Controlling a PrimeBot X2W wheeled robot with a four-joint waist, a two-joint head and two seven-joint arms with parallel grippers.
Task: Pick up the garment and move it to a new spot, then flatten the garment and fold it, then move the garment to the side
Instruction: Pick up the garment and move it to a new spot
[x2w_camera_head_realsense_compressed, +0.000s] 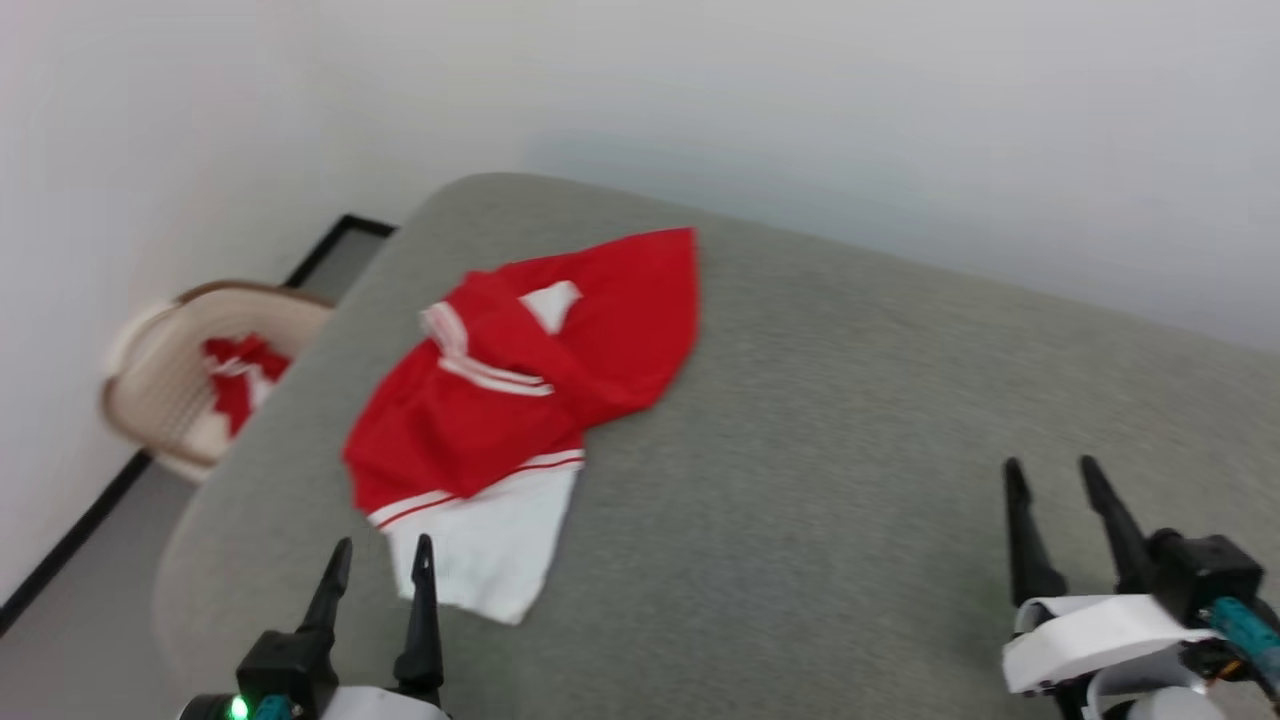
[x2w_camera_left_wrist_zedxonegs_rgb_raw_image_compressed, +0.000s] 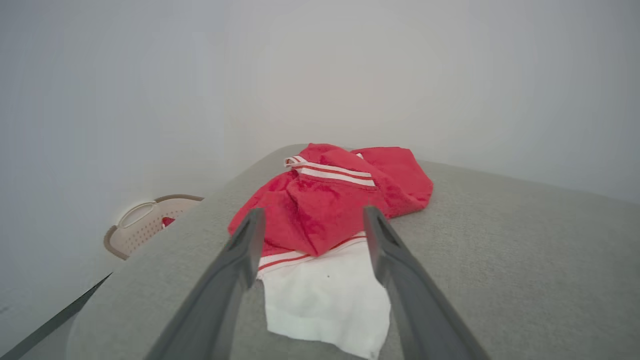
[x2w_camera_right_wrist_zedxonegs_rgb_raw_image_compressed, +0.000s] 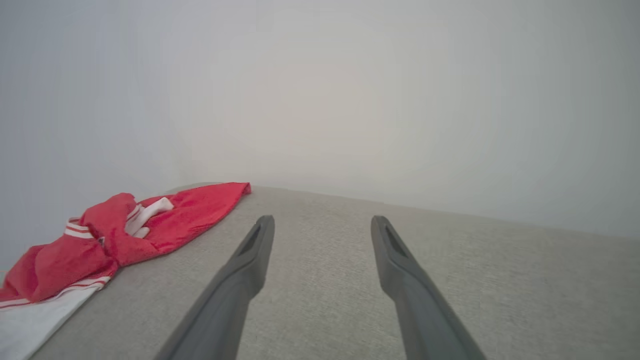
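- I see the garment (x2w_camera_head_realsense_compressed: 520, 400) lying crumpled left of centre on the grey padded surface (x2w_camera_head_realsense_compressed: 850, 450), its white sleeve toward the bottom edge.
- Left gripper (x2w_camera_head_realsense_compressed: 384, 545), lower left: fingers spread, holding nothing, tips at that sleeve.
- Right gripper (x2w_camera_head_realsense_compressed: 1050, 465), lower right: fingers apart, empty, well apart from the cloth.

The garment (x2w_camera_head_realsense_compressed: 600, 330) is matt cloth, the surface (x2w_camera_head_realsense_compressed: 850, 450) coarse grey fabric, my left fingers (x2w_camera_left_wrist_zedxonegs_rgb_raw_image_compressed: 230, 280) smooth matt plastic
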